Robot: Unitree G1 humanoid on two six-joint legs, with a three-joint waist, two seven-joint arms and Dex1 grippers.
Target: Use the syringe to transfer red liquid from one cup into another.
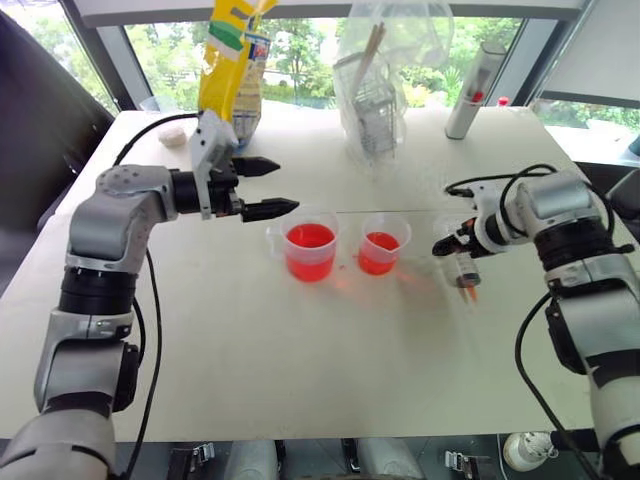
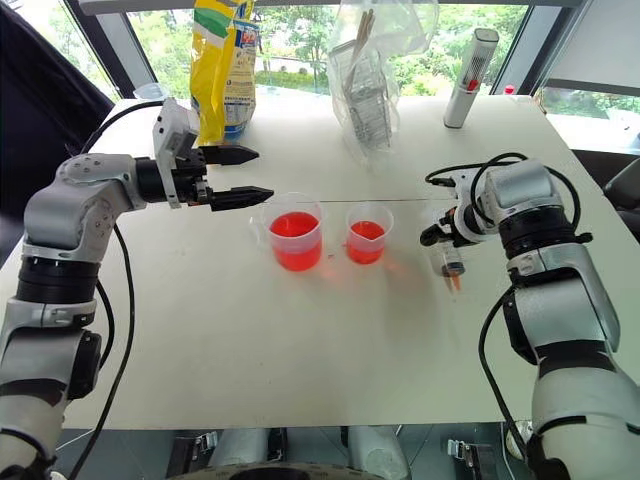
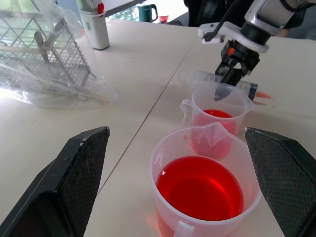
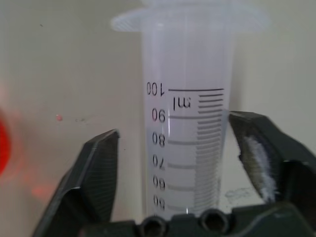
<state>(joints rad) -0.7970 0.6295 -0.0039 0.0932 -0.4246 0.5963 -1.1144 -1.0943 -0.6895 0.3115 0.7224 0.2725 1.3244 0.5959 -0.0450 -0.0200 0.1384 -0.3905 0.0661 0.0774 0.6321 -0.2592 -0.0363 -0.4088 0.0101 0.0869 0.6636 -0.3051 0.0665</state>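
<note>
Left pincer [image 1: 265, 187] hovered above the table [image 1: 300, 350] with its fingers spread wide and nothing between them, just left of the larger handled cup [image 1: 309, 248]. That cup held red liquid [image 1: 309, 238] to roughly half its height. Just right of it, near but apart, stood the smaller handled cup [image 1: 382, 243], also with red in the bottom. A faint reddish smear lay on the table between and before the cups.

Further right, the syringe [image 1: 467, 272] lay flat on the table, reddish tip [image 1: 472, 294] toward me. Right pincer [image 1: 452, 243] sat over the barrel end, pointing down. In the right wrist view its fingers [image 4: 96, 170] stood either side of the graduated barrel with a gap on each side, so I judged it open, not clamping.

Handling notes: the syringe looked light, stiff and smooth, and likely to roll on the table or slip if pinched near the wet tip. I judged mid-barrel, across its width, the best hold. Both cups seemed thin, light and easily tipped, so I would keep clear of their rims.
</note>
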